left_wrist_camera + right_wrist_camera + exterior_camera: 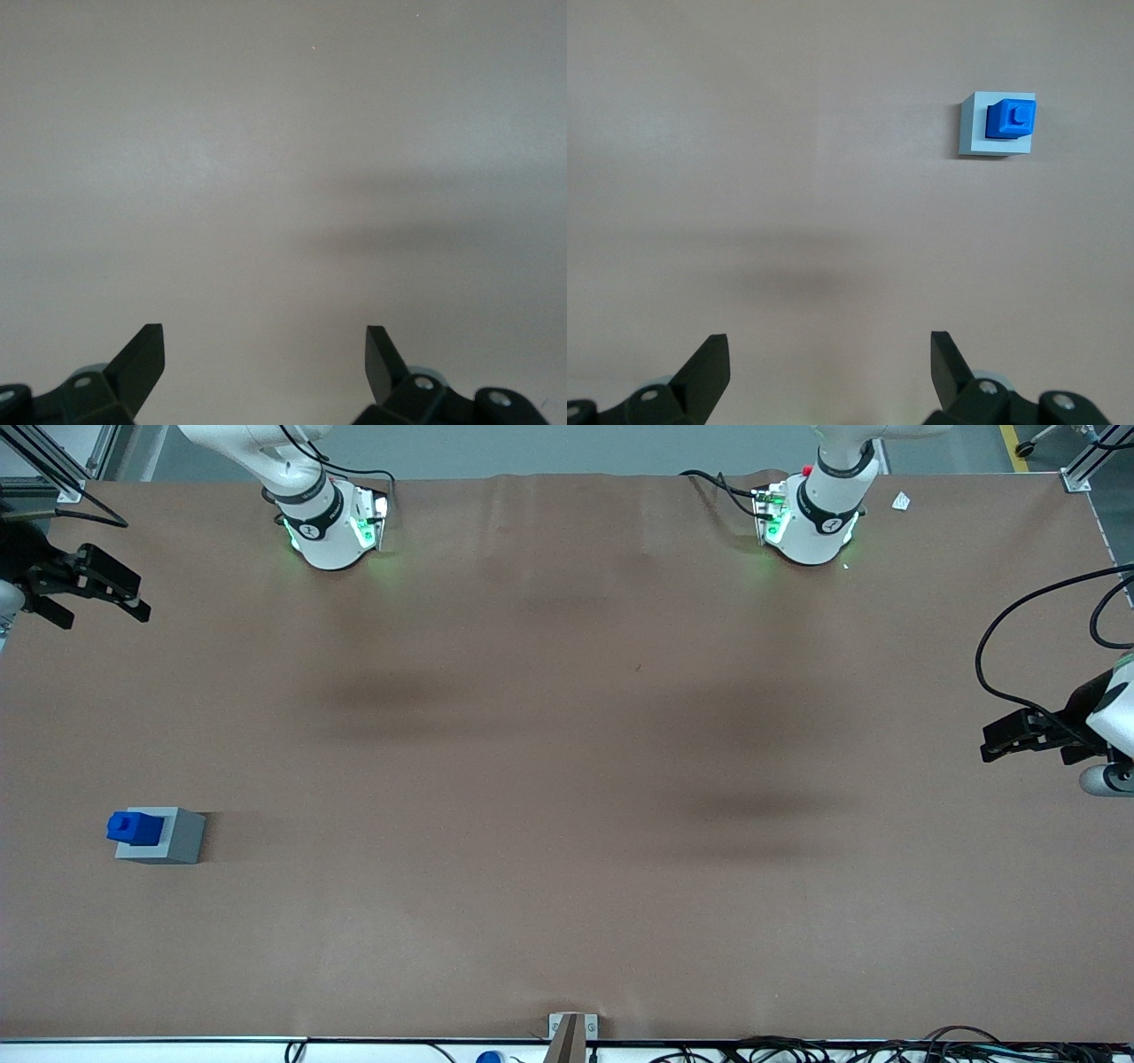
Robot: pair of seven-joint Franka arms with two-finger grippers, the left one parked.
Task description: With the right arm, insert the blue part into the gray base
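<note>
The blue part (133, 826) stands on top of the gray base (182, 837), at the edge of the base's top toward the working arm's end of the table. The right wrist view shows the same pair from above, blue part (1010, 119) on gray base (973, 133), with bare brown table around them. My right gripper (102, 613) hangs open and empty at the working arm's end of the table, much farther from the front camera than the two parts. Between its fingers (830, 341) there is only table surface.
Two white arm bases (332, 531) (811, 522) stand at the table edge farthest from the front camera. A small metal bracket (571, 1029) and cables (797, 1050) line the nearest edge. The parked gripper (1019, 735) hangs at its own end.
</note>
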